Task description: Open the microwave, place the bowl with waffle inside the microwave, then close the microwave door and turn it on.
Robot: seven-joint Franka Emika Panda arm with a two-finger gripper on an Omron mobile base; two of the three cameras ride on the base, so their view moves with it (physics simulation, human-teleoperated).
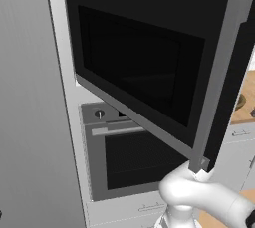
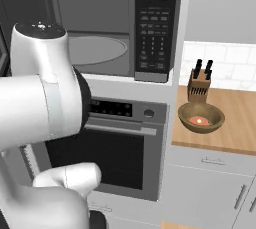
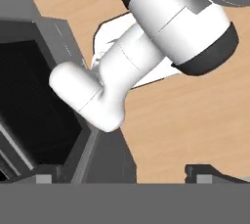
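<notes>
Nearest, in the hand view, the gripper [image 3: 124, 175] points down toward the wooden floor [image 3: 195, 120]; its two dark finger tips [image 3: 46, 176] stand far apart at the bottom of that view, spread wide with nothing between them; beside them on the left lies the dark ribbed glass of the oven [image 3: 29, 105] front.

A little farther, in the left base view, the microwave door [image 1: 144, 67] stands swung out toward the camera, its dark glass window facing left and its long grey bar handle [image 1: 221, 77] running down the free edge on the right; the lower end of that handle sits just above the arm's white elbow.

Behind the door, in the right base view, the microwave [image 2: 115, 28] is open, its grey cavity bare save for the round turntable [image 2: 95, 50]; the keypad strip [image 2: 155, 28] runs down its right side; under it the oven shows a horizontal bar handle and a round knob [image 2: 148, 113].

Farther right, the bowl [image 2: 201, 117] rests on the wooden counter [image 2: 235, 123], well apart from the microwave, upright, with reddish-tan food in it; just behind it, near the tiled wall, stands a knife block [image 2: 199, 87].
</notes>
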